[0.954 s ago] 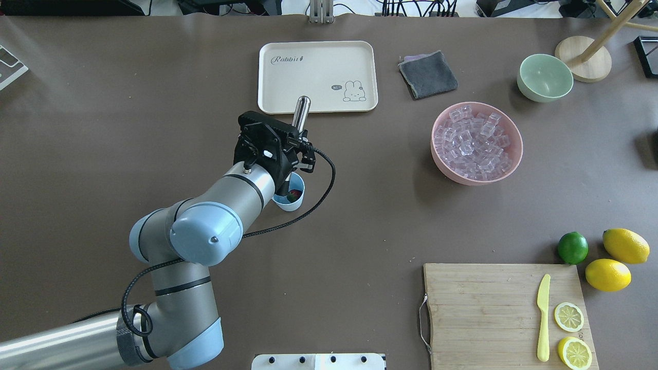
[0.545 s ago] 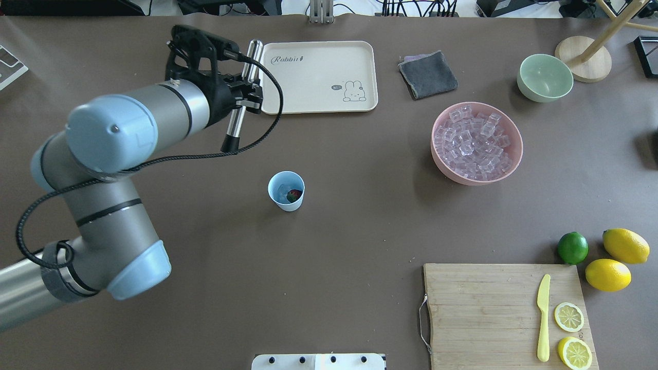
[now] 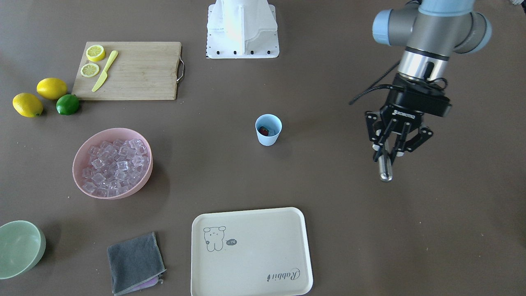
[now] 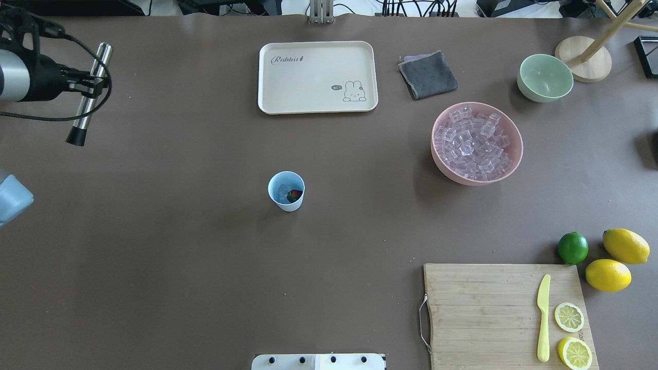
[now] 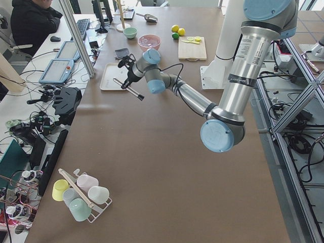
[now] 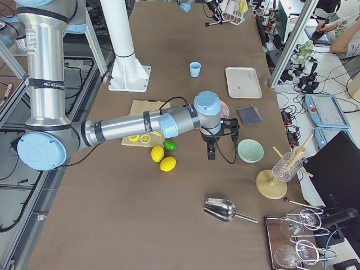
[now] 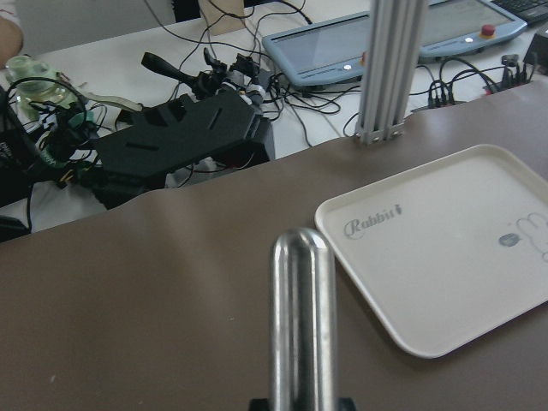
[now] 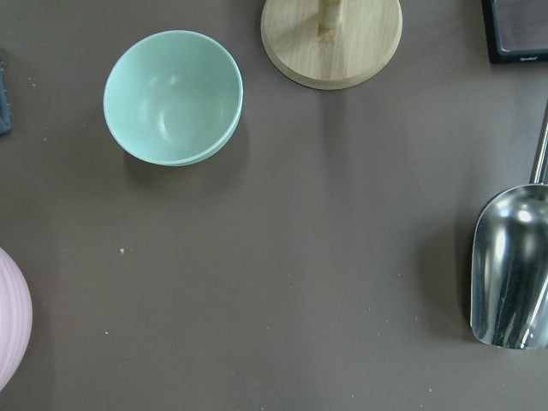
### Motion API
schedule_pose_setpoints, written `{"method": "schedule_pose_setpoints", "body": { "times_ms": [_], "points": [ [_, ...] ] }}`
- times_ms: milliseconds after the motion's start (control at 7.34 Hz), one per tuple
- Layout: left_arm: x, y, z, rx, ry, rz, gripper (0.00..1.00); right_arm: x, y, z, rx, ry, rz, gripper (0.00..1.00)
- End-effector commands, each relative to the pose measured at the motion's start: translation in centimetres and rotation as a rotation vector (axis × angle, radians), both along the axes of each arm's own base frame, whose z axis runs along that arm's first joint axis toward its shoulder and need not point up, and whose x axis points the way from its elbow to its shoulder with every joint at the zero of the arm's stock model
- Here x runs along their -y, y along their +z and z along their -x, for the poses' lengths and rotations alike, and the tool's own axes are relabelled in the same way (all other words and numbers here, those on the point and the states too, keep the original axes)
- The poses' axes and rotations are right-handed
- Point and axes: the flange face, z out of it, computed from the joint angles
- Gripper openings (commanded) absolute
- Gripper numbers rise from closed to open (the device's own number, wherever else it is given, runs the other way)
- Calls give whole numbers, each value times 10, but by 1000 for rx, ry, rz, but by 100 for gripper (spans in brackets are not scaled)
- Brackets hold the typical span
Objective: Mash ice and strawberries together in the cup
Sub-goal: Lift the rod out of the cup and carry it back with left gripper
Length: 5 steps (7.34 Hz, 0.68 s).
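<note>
Left fingers (image 3: 376, 153) — on muddler (image 3: 385, 170) — far from cup (image 3: 268, 139)

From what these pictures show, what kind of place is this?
Most likely a robotics laboratory staged as a drink-preparation bench: an industrial robot arm stands at the table, teach pendants and loose cables lie beside it, and a pink bowl of ice waits as a prop.

The left arm (image 4: 10, 77) runs off the overhead view's left edge — the right gripper is too small to tell how its jaws stand, and the scoop (image 8: 509, 274) is cropped at the right wrist view's edge
</note>
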Motion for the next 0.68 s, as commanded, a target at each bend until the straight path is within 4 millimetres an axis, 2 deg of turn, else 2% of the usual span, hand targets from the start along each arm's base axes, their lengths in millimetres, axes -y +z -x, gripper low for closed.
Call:
{"method": "schedule_pose_setpoints", "body": {
  "times_ms": [0,136,273,545],
  "points": [
    [-54,188,82,86,-4,170,0,15,-41,33,13,-63,-84,99],
    [-65,224,105,69,5,261,0,24,-60,49,33,-91,-104,99],
    [-67,234,107,65,9,290,0,22,-62,52,47,-103,-110,99],
    [-65,240,102,54,20,375,0,17,-65,60,48,-122,-122,99]
  ]
}}
